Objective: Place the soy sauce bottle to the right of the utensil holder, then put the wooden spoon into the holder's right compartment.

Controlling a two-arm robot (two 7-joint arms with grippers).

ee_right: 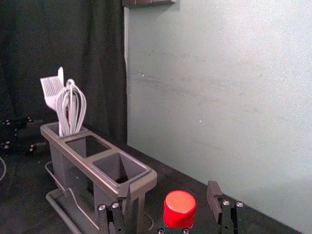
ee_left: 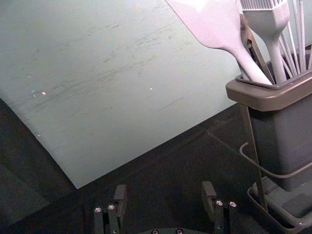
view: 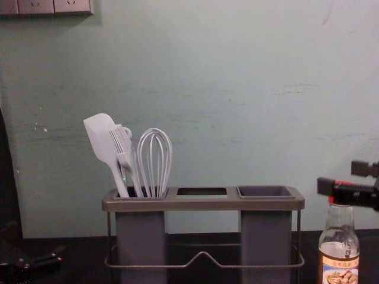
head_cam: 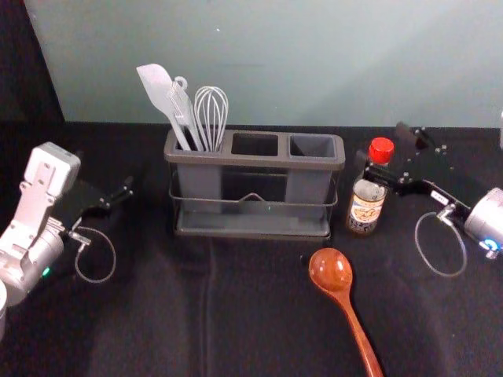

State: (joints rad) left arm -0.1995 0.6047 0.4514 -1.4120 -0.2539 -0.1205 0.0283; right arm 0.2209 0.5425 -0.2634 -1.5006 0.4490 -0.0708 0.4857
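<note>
At the right of the head view, the right gripper [head_cam: 385, 149] has its fingers apart, one on either side of the bottle's red cap [head_cam: 381, 150]. The bottle [head_cam: 366, 207] stands upright right of centre, just beside the holder [head_cam: 254, 161]. The spoon [head_cam: 331, 271] lies at lower right, bowl toward the holder. Upper left of centre, a spatula [head_cam: 158, 88] and whisk [head_cam: 211, 110] stand in the holder's left compartment. The left gripper [head_cam: 128, 187], left of the holder, is parted.
</note>
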